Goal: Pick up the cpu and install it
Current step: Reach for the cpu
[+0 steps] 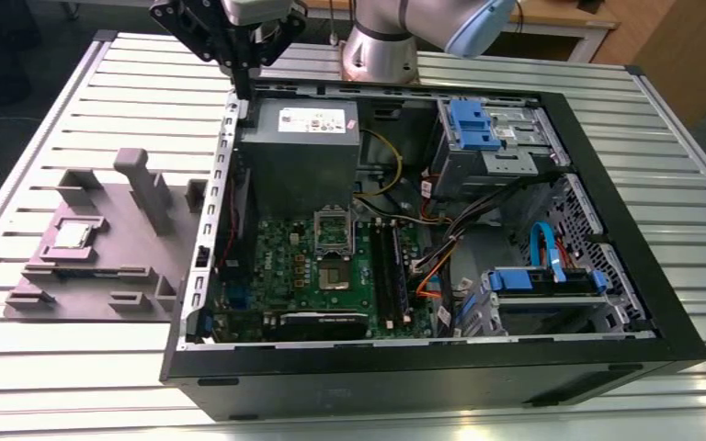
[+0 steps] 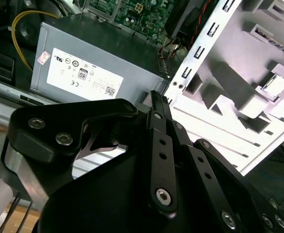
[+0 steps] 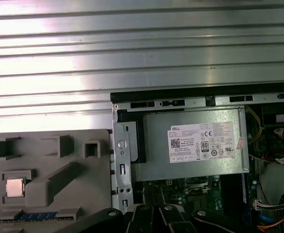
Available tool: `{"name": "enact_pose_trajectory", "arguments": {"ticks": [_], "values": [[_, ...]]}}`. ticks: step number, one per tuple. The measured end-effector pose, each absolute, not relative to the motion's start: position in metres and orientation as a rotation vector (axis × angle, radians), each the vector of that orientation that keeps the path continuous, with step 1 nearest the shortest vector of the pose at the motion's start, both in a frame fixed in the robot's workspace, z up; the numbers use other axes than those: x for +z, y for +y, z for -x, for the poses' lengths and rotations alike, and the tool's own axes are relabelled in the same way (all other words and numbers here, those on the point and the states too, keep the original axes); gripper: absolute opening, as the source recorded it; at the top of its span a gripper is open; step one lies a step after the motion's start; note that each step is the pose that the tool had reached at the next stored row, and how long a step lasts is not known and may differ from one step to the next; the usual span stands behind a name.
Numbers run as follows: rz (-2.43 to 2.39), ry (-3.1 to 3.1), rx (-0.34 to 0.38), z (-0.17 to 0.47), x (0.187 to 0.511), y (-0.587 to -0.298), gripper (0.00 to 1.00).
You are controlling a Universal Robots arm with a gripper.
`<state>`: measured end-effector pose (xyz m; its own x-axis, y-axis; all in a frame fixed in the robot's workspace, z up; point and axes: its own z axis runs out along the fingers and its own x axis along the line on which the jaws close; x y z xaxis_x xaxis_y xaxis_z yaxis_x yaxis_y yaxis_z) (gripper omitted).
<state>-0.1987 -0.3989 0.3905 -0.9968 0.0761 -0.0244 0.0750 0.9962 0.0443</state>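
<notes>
**Worktop.** The ribbed, silver aluminium worktop (image 1: 84, 83) carries all the items. Its flat slats give both the case and the fixture a level seat.

**Computer case.** A black, open-sided desktop computer case (image 1: 451, 372) lies on its side with the opening facing up, which exposes the interior to access from above. It contains:
- a large grey metal power supply box with a white label (image 1: 298, 156), set in the corner nearest the arm;
- a green motherboard (image 1: 273, 266), flat on the case floor;
- drive cages with blue plastic fittings (image 1: 476, 124) on the exterior view's right;
- a dark square socket with a metal frame (image 1: 338, 274) near the middle of the motherboard. No chip is seated in it, as far as can be judged.

**Fixture.** A grey moulded holder with recesses and upright posts (image 1: 96, 276) stands just beside the case, on the exterior view's left. The recesses appear shaped to keep each part in a fixed, known position.

**End effector.** The black end effector (image 1: 244, 92) hangs above the case wall beside the power supply. Its fingers are drawn together and hold nothing.

**CPU.** The cpu (image 1: 74, 235), a small flat square chip with a silvery top, lies face up in a recess of the holder. It is well apart from the end effector and has not been picked up. A narrow blue-green memory strip (image 3: 35, 216) occupies a slot near it.
</notes>
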Motion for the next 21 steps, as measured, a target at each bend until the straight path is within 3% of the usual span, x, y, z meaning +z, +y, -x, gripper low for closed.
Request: {"name": "enact_pose_trajectory", "arguments": {"ticks": [21], "values": [[-0.118, 3.113, 0.068, 0.223, 0.388, -0.399, 0.1]]}}
